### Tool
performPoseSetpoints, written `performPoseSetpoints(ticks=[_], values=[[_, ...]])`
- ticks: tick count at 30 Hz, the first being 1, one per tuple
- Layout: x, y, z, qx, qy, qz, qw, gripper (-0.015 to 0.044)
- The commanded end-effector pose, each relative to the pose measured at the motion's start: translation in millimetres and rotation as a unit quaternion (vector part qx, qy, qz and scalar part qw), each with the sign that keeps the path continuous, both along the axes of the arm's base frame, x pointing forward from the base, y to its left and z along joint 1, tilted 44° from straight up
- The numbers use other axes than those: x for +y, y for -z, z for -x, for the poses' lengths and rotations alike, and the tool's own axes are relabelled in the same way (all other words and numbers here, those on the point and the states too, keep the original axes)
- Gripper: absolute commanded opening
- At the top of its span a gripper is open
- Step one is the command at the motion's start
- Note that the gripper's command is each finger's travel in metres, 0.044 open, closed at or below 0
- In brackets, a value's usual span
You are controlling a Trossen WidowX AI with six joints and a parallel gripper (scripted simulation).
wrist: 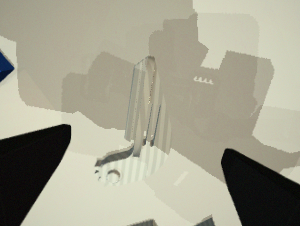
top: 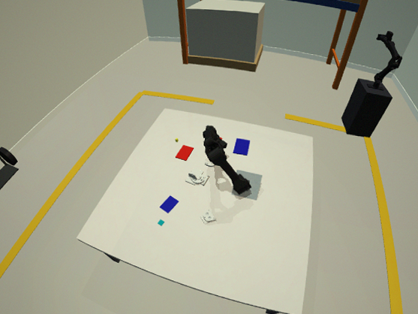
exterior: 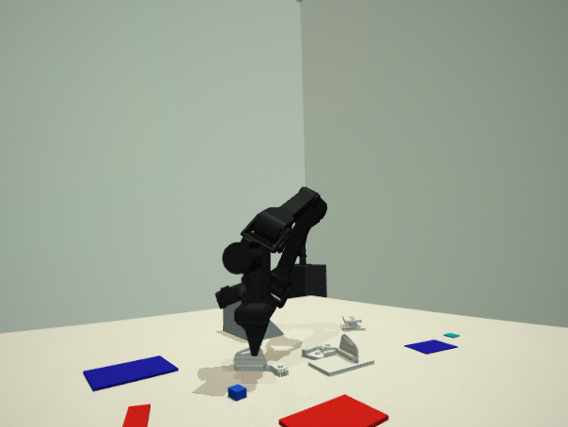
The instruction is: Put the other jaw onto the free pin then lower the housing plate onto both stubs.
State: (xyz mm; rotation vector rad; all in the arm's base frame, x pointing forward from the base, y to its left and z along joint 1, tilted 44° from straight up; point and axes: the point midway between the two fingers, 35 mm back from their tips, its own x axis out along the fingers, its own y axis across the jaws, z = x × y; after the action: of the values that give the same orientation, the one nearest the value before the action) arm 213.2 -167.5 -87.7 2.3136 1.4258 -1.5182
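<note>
The loose pale grey jaw (top: 209, 164) (exterior: 249, 361) (wrist: 151, 162) lies on the table, its upright ribbed pad standing and its toothed end with a round hole beside it. My gripper (exterior: 254, 354) (wrist: 148, 144) is open and empty, pointing down over this jaw; in the wrist view one finger is on each side of it, wide apart. In the exterior view the fingers overlap in line. The base (top: 204, 182) (exterior: 336, 367) lies close by with the other jaw (exterior: 349, 349) on it. The free pin is too small to tell. The housing plate (top: 208, 218) (exterior: 353, 324) lies apart, farther off.
A blue cube (exterior: 237, 392) (wrist: 4, 69) lies near the loose jaw. Flat on the table are red tiles (top: 184, 152) (exterior: 336, 414), blue tiles (top: 242, 146) (top: 169, 204) (exterior: 131, 372) (exterior: 431, 347) and a teal tile (top: 160, 222) (exterior: 451, 335). A grey wedge (top: 254, 186) (exterior: 235, 324) stands by the arm's base.
</note>
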Motion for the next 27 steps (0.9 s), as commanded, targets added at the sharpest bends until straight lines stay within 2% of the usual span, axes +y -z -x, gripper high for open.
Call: performPoseSetpoints(ticks=[1, 27], values=[[6.0, 6.1, 0.1, 0.002, 0.003, -0.004, 1.0, 0.044], [26.9, 27.2, -2.3, 0.002, 0.003, -0.005, 1.0, 0.044]])
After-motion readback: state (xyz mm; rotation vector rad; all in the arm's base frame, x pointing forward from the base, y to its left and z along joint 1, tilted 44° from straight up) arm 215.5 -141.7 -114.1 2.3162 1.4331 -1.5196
